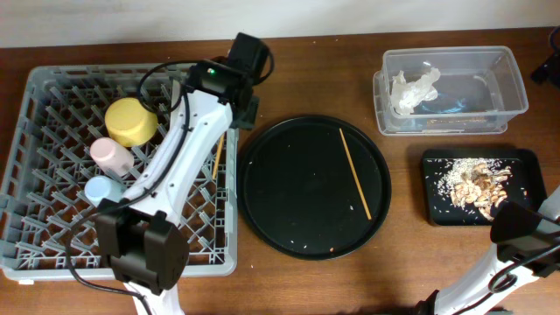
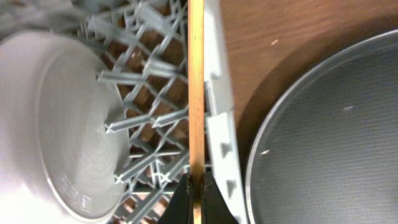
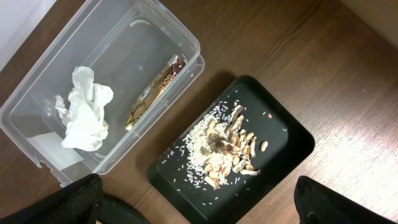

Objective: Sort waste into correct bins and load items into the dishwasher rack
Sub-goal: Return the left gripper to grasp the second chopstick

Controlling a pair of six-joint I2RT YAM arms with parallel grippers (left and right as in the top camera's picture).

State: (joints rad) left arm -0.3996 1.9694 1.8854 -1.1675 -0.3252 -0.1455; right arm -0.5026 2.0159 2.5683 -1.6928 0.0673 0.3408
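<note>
At the rack (image 2: 217, 124) right rim, your left tool (image 2: 196, 199) clamped on one chopstick (image 2: 196, 93), second chopstick (image 1: 354, 172) on the round tray (image 1: 289, 192) only overhead, your right tool (image 3: 196, 193) spread wide above the small black tray (image 3: 286, 149).

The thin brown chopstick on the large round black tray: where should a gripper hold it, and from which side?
Probably near the middle of the thin brown chopstick, from directly above, pinching across its narrow width. It lies flat on the large round black tray, so it is open only from above; a middle grip should keep it level.
</note>
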